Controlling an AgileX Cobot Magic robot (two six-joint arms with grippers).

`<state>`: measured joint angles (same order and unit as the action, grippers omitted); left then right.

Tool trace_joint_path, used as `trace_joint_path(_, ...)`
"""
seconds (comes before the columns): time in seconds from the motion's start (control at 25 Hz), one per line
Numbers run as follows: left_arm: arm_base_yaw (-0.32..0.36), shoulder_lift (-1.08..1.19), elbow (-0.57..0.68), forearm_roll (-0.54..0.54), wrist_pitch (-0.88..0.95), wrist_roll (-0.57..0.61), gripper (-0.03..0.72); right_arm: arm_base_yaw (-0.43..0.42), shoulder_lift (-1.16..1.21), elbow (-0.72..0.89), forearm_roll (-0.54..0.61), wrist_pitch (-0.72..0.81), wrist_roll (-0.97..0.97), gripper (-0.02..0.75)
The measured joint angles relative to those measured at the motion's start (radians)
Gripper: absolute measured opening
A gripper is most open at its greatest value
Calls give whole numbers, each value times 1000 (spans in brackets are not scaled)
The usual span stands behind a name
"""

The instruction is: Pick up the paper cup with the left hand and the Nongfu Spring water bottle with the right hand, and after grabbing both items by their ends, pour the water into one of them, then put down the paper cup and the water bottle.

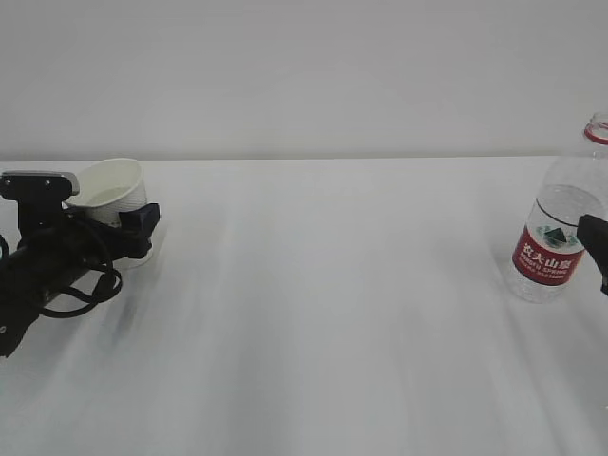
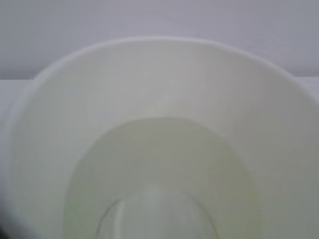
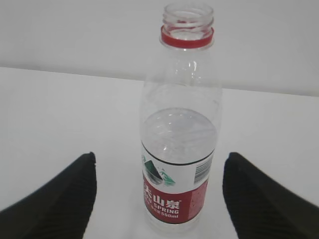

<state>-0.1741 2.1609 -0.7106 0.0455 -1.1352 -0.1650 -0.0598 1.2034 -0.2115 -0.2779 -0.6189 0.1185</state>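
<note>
**Here: cup at far left, bottle at far right**

From outside, the paper cup point(image 1: 112, 193) sits on the table point(image 1: 323, 313), the left hand point(image 1: 133, 228) around its base; how far that pincer is spread cannot be told. Its wrist camera shows only water point(image 2: 164, 169) inside the cup. The right wrist view alone shows the right hand point(image 3: 159, 199) spread wide, clear of the uncapped Nongfu Spring water bottle point(image 3: 180, 134).

On my far left the paper cup point(image 1: 112, 193) sits upright on the bench point(image 1: 323, 313), the left hand point(image 1: 142, 226) at it. Far right, the Nongfu Spring water bottle point(image 1: 559, 220) stands upright between the right hand's point(image 3: 158, 191) spread fingers point(image 3: 60, 199), apart from both.
</note>
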Motion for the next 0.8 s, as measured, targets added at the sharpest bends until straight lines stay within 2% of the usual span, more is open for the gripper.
trace_joint_path(0.24,0,0,8,1,-4,-43,691,0,0,0,0,0,0,593)
trace_joint_path(0.8,0,-26,139,29,-6,-118,691,0,0,0,0,0,0,593)
